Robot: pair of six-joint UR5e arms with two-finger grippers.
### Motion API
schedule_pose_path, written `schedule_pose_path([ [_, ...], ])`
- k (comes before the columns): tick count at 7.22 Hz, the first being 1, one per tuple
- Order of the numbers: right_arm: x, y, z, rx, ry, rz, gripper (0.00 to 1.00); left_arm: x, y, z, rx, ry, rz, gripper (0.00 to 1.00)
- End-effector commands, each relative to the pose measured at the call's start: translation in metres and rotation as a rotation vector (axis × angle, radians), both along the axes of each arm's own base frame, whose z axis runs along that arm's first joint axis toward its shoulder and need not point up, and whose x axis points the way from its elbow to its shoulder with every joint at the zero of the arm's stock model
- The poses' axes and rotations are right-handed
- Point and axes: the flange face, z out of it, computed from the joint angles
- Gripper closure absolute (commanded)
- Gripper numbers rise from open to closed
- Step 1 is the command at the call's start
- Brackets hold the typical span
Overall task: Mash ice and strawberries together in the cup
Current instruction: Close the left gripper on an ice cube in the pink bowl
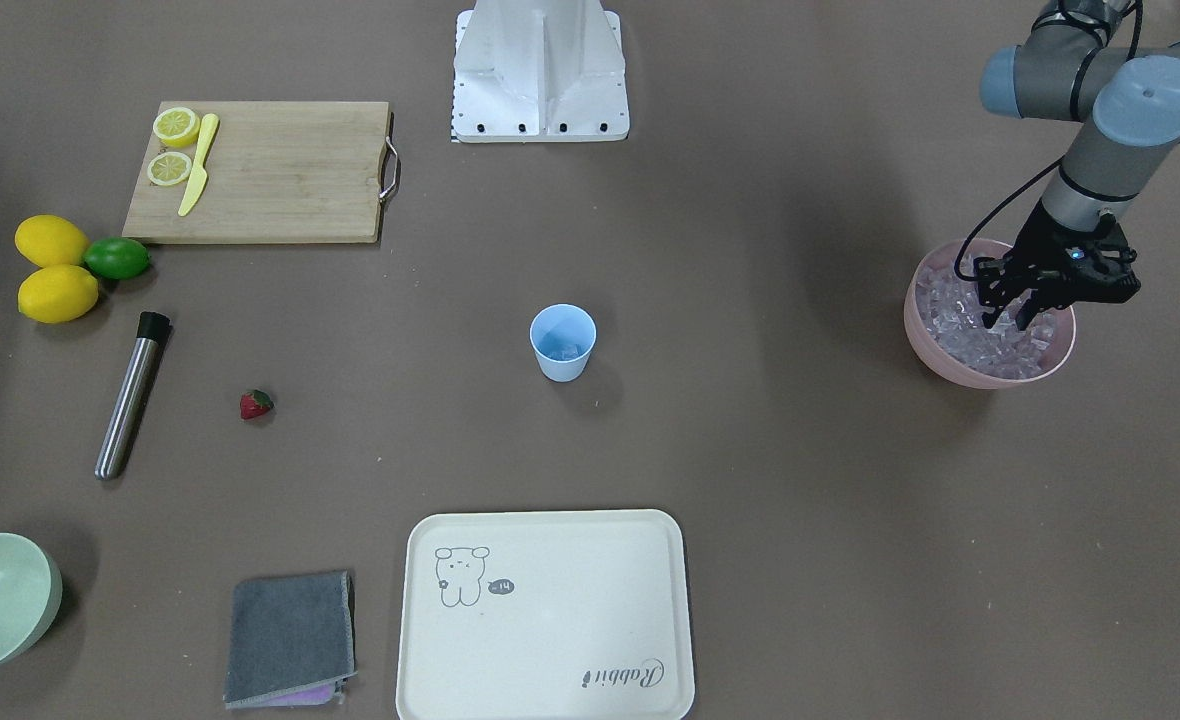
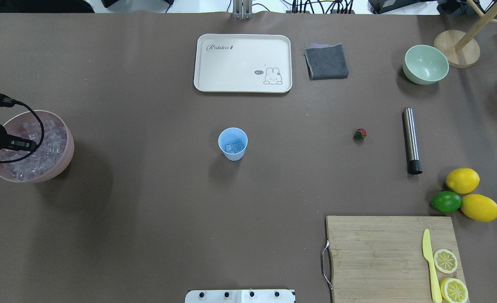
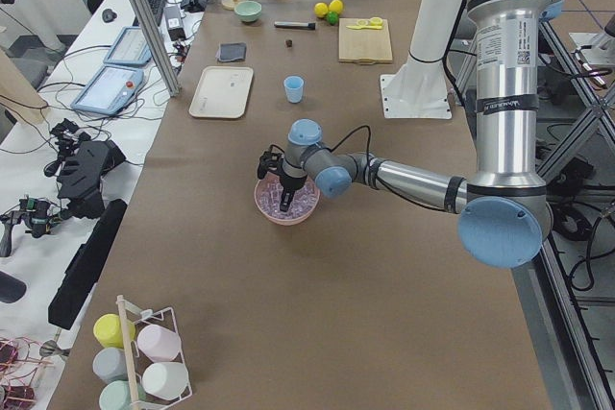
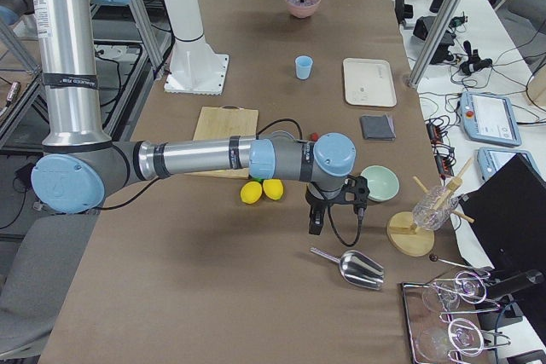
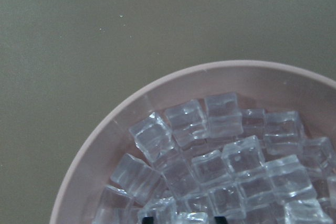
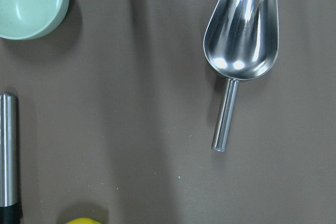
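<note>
A long table (image 2: 147, 219) under a brown cover fills the room's middle. Beside it runs a white bench (image 3: 29, 136) carrying 2 tablets (image 3: 108, 89), cables and an aluminium post (image 3: 144, 21).

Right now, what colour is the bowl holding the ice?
The bowl is pink, clearest in the front-facing view.

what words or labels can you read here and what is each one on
"Rabbit", in script on the cream tray.
The speech bubble beside the tray's rabbit drawing: too small to read.
The printed label on the left arm: too blurred to read.
No other readable text.
</note>
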Motion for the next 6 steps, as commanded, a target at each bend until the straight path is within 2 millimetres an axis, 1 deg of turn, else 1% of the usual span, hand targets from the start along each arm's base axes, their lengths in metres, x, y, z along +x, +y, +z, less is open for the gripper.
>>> schedule_pose_path([
  [1, 0.000, 0.004, 0.004, -0.006, 0.000, 0.000, 0.00, -0.004, 0.004, -0.003, 0.005, 0.003, -0.001, 0.77],
  [4, 0.000, 0.005, 0.004, -0.007, 0.000, -0.001, 0.00, -0.007, 0.003, -0.007, 0.010, 0.008, -0.005, 0.93],
  [5, 0.000, 0.005, 0.004, -0.007, 0.000, -0.001, 0.00, -0.010, 0.005, -0.020, 0.022, 0.023, -0.003, 0.96],
  [6, 0.000, 0.005, 0.004, -0.005, -0.002, -0.001, 0.00, -0.021, 0.004, -0.042, 0.032, 0.060, -0.008, 1.00],
])
